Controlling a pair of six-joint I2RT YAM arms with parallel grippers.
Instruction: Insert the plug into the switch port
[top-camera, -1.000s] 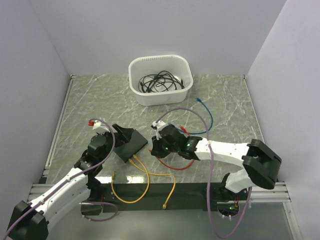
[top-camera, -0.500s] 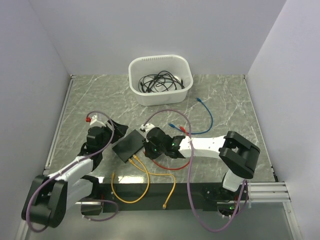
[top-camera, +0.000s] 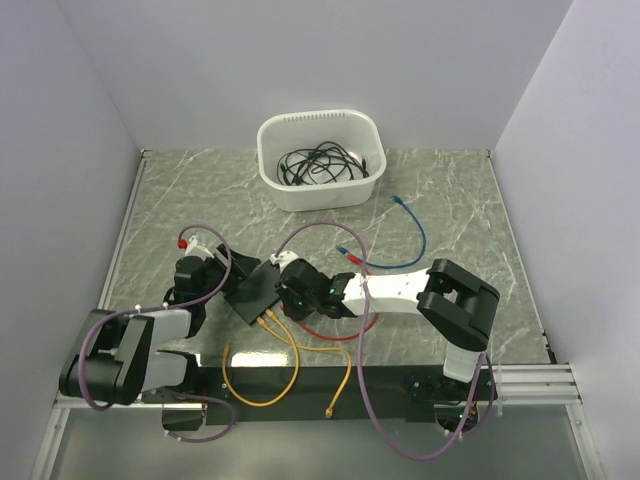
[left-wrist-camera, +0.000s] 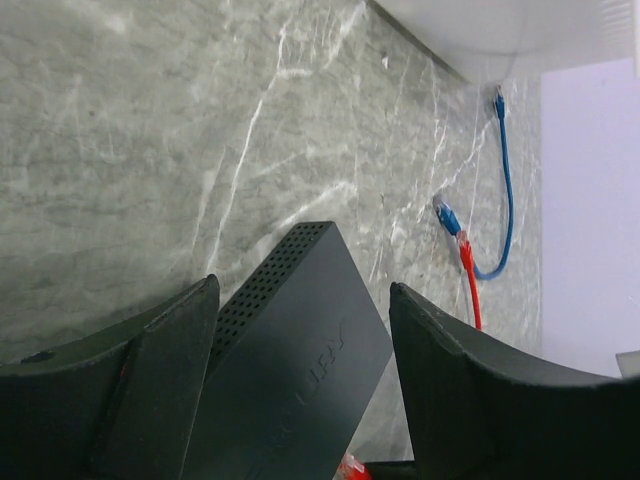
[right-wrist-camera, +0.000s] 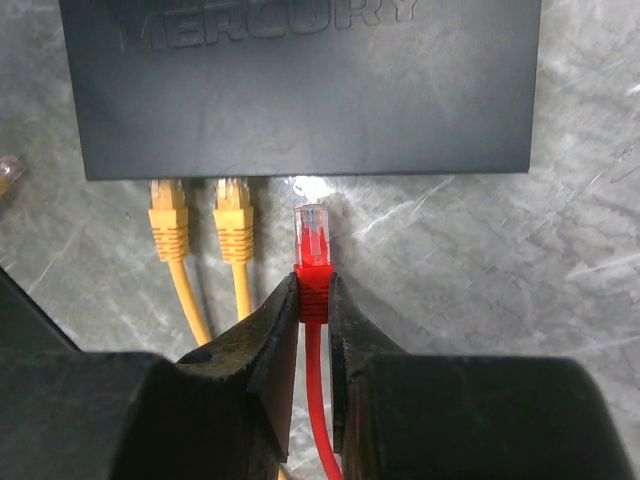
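The black switch box (right-wrist-camera: 300, 90) lies flat, its port edge (right-wrist-camera: 300, 176) facing my right gripper. Two yellow plugs (right-wrist-camera: 168, 225) sit in ports at the left of that edge. My right gripper (right-wrist-camera: 315, 290) is shut on the red boot of the plug (right-wrist-camera: 313, 235). The plug's clear tip points at the edge, a short gap away, just right of the yellow ones. My left gripper (left-wrist-camera: 303, 290) is open and straddles the box's (left-wrist-camera: 290, 360) far end, with a gap at its right finger (left-wrist-camera: 450, 380). From above, both grippers (top-camera: 228, 275) (top-camera: 285, 295) flank the box (top-camera: 255, 290).
A white tub (top-camera: 322, 160) of black cables stands at the back. A blue cable (top-camera: 415, 235) curves behind the right arm. Yellow cables (top-camera: 270, 370) loop toward the near rail, and the red cable (top-camera: 335, 335) trails under the right arm.
The left gripper has slid in around the box's end, its jaws narrowing. The right gripper has carried the red plug leftward up to the box's port edge.
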